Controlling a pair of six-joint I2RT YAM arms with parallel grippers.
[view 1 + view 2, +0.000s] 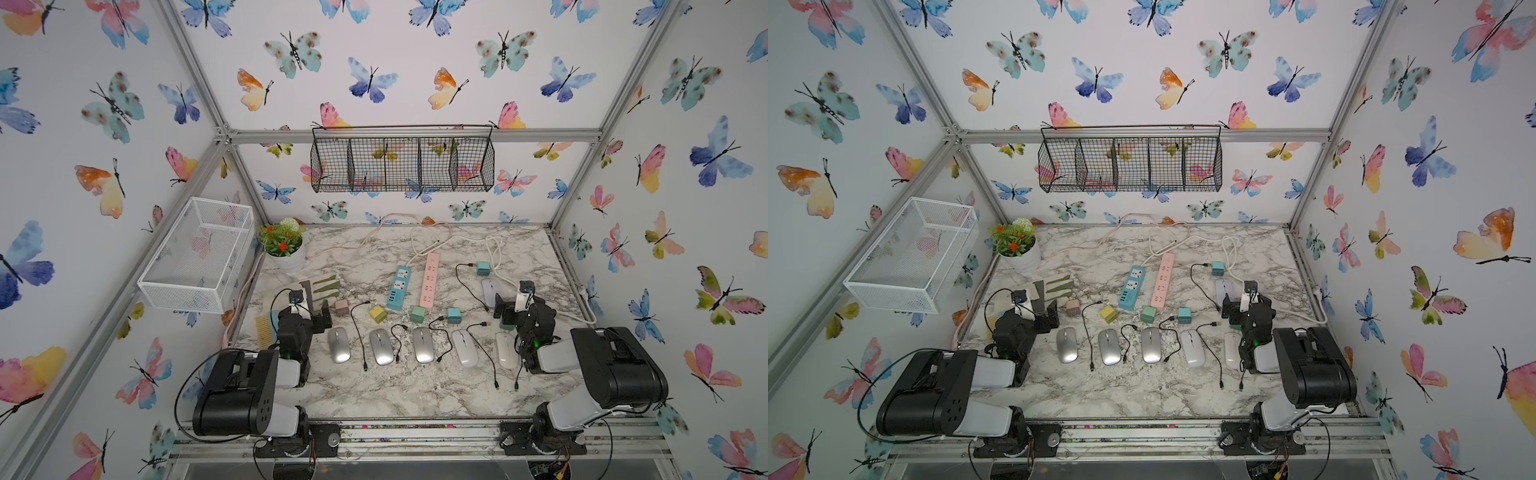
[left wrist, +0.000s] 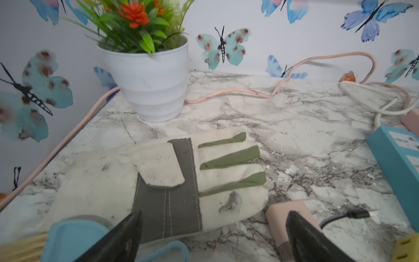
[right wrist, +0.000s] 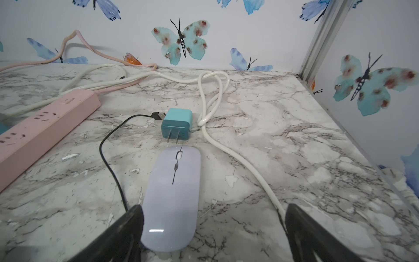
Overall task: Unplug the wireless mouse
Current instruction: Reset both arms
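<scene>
The right gripper [image 3: 214, 215] is spread wide and empty, with the rear of a smooth, glossy, pale lilac mouse [image 3: 173, 197] lying between its 2 black fingers on the marble-patterned table [image 3: 294, 140]. The left gripper [image 2: 214, 217] is also spread and empty, over a soiled cloth glove [image 2: 158, 181]. Beyond the mouse are a boxy teal charger [image 3: 176, 124] with 2 prongs, a thin black cable [image 3: 101, 145] whose near end a finger hides, a matte pink power strip [image 3: 45, 127] cut off at the edge, a looped white cord [image 3: 201, 122], then butterfly wallpaper [image 3: 181, 43].

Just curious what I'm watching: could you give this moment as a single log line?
left gripper: open, near glove | right gripper: open, at pale mouse | black cable plug: beside teal charger
</scene>
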